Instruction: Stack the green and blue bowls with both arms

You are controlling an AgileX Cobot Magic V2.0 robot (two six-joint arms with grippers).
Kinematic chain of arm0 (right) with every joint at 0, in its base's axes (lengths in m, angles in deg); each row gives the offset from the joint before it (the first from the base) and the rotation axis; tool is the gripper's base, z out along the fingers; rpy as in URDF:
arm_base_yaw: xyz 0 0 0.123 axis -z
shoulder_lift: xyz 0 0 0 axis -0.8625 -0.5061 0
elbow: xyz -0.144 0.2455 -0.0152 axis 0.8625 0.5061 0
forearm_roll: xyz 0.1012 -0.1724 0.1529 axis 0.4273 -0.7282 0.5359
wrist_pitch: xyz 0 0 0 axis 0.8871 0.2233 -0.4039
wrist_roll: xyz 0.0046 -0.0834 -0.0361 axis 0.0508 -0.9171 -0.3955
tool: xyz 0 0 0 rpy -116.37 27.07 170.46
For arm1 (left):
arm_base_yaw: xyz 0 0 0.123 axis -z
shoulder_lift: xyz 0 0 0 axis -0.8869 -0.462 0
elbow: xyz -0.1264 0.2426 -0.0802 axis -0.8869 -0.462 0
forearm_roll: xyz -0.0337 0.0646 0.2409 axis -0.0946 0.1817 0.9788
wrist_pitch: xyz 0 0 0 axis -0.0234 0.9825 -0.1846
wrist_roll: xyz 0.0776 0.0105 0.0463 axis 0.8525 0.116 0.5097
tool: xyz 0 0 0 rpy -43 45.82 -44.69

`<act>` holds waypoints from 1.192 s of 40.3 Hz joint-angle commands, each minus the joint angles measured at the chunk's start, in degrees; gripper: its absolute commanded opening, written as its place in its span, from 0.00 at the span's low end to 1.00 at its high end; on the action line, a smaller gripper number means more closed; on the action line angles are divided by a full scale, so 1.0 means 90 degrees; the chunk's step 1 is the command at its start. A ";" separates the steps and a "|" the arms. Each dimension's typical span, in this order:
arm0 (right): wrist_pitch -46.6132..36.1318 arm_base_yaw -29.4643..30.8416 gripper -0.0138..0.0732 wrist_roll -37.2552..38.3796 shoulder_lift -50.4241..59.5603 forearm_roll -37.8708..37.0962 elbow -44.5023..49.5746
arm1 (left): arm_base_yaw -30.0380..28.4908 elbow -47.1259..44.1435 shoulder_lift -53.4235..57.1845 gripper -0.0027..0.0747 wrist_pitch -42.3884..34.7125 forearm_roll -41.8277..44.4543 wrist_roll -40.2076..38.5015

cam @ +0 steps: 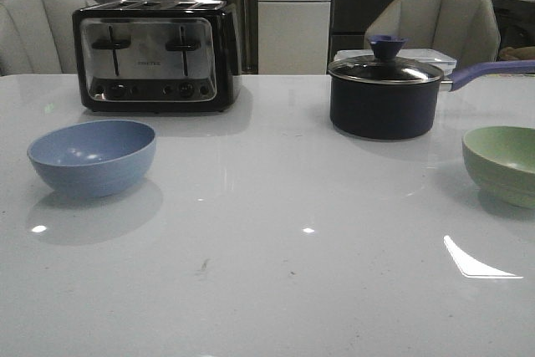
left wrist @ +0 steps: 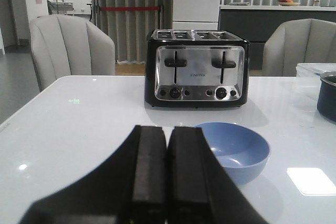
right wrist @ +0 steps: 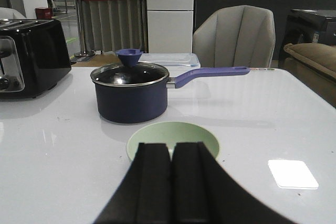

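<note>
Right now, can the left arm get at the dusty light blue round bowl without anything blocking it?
Probably yes. The blue bowl sits just ahead of the left gripper, whose fingers are slightly open, with bare table between. The toaster stands behind the bowl, apart.

Two matte black grippers are showing, one on each arm.

The left gripper (left wrist: 167, 182) is showing as two flat, blocky black fingers (left wrist: 149, 171) lying side by side, with only a thin dark seam running between them; their tops are squared off and slightly rounded at the corners, and the body below is flaring out into wide, sloping black shoulders. The right gripper (right wrist: 171, 182) is looking just the same: twin rectangular black fingers (right wrist: 153, 177), a narrow seam, the same angular flare. Surfaces are looking dull and plain, with a faint yellowish speck showing low on the left one.
</note>
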 commanded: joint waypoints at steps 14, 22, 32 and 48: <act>-0.0557 0.0035 0.23 -0.0019 0.0111 -0.0066 -0.0020 | 0.0002 -0.0031 0.0128 0.15 -0.0609 -0.0012 -0.0039; -0.0557 0.0035 0.23 -0.0019 0.0111 -0.0066 -0.0020 | 0.0002 -0.0031 0.0128 0.15 -0.0637 -0.0012 -0.0039; -0.0630 0.0035 0.23 -0.0019 0.0112 -0.0066 -0.0020 | 0.0002 -0.0031 0.0128 0.15 -0.0770 -0.0012 -0.0039; 0.0640 0.0028 0.23 -0.0019 0.0051 -0.0052 -0.1927 | 0.0002 0.1753 0.0096 0.15 -0.0642 -0.0012 -0.0039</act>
